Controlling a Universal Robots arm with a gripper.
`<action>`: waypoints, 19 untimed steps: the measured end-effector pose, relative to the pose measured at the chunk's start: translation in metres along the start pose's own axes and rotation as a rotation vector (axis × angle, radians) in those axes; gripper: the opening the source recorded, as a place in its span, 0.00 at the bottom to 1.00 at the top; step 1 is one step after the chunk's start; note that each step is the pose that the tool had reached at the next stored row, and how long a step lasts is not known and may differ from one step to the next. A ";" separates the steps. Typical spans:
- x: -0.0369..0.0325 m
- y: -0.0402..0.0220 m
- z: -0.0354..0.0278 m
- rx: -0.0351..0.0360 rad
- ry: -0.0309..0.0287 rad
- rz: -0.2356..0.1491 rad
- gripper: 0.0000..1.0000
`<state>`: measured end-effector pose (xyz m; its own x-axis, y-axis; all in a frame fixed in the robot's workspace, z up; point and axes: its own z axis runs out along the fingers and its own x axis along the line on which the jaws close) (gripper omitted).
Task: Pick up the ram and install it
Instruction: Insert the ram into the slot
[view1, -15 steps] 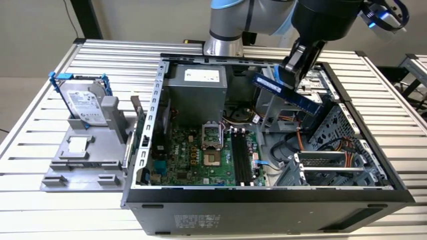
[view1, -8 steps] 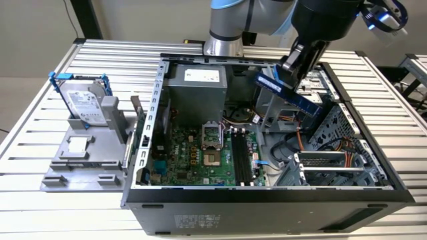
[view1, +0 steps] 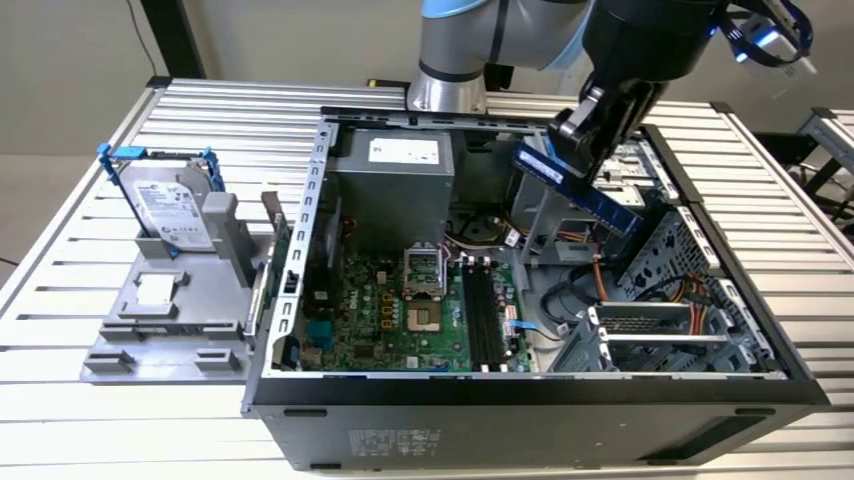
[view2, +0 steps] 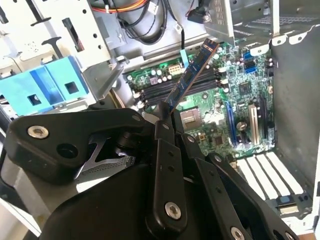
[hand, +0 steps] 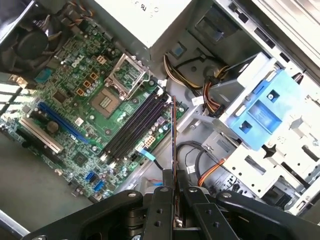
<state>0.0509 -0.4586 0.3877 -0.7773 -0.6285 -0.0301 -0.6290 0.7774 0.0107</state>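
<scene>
My gripper (view1: 577, 128) is shut on the middle of the ram (view1: 590, 192), a long blue stick with black chips. It hangs tilted above the open computer case (view1: 534, 385), over the drive-cage side, well clear of the motherboard. In the second wrist view the ram (view2: 192, 75) sticks out from between the black fingers (view2: 161, 150) toward the board. Edge-on in the first wrist view, the ram (hand: 173, 145) rises from the gripper (hand: 176, 192). The long black memory slots (view1: 483, 315) (view2: 186, 91) (hand: 135, 127) lie below, next to the CPU socket (view1: 424, 290).
A silver hard drive in a blue frame (view1: 174, 205) stands on a grey fixture (view1: 160, 320) at the exterior view's left. Inside the case are the power supply (view1: 394, 175), a metal drive cage (view1: 667, 300), orange cables (hand: 212, 172) and a blue bracket (hand: 262, 107).
</scene>
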 end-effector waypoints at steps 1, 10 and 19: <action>0.0000 0.0000 0.0000 0.0003 -0.0001 0.008 0.00; 0.0004 0.0003 0.0000 0.0024 -0.0008 0.078 0.00; 0.0004 0.0004 0.0000 0.0039 -0.0014 0.132 0.00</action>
<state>0.0504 -0.4586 0.3877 -0.8531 -0.5209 -0.0301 -0.5214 0.8533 0.0107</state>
